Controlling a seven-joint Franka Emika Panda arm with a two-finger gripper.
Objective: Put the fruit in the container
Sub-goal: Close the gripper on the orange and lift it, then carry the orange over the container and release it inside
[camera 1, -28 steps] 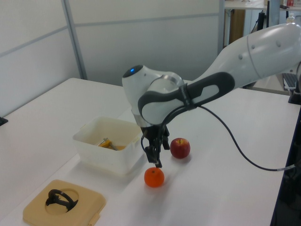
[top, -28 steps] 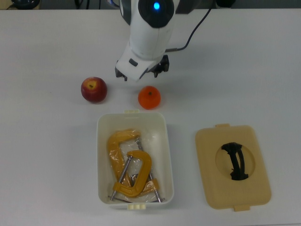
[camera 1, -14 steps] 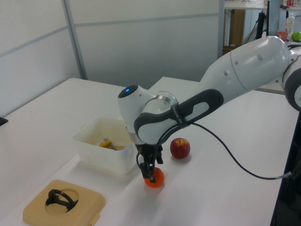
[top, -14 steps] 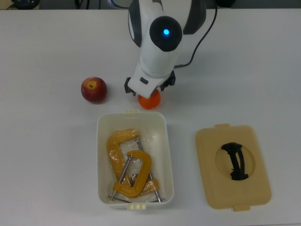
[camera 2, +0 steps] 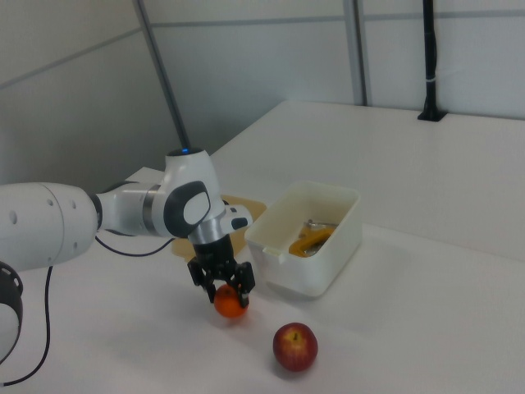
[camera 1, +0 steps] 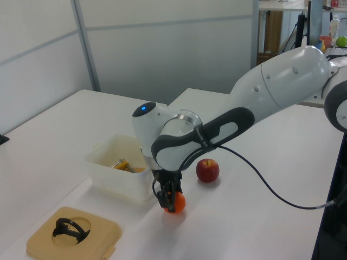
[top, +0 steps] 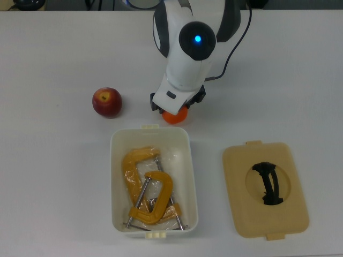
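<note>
Gripper (camera 2: 222,289) sits low over the small bright orange fruit (camera 2: 230,306), black fingers (camera 2: 246,281) straddling it on either side. Jaws look part open around the fruit; whether the pads touch the skin I cannot tell. Orange rests on the white table (top: 53,176), just beside the far short wall of the white rectangular plastic tub (top: 114,176) in the top view.

Dark red apple with a yellow patch (top: 107,101) sits at the top view's left of the orange, apart from it and from the arm, untouched.

Tub already holds yellow-orange metal C-clamps (top: 147,190); they fill most of the floor. Flat tan lid with a black handle (top: 265,188) lies at the top view's right of the tub, out of the way.

Step in hand, by my reading: closing on the orange.
- Keep fingers centred across the widest part; a round fruit rolls out of an off-centre pinch.
- Close gently, firm enough to lift.
- Lift straight up to clear the tub rim, which is very close.
- Release low over the clamps, so the fruit does not bounce out.
</note>
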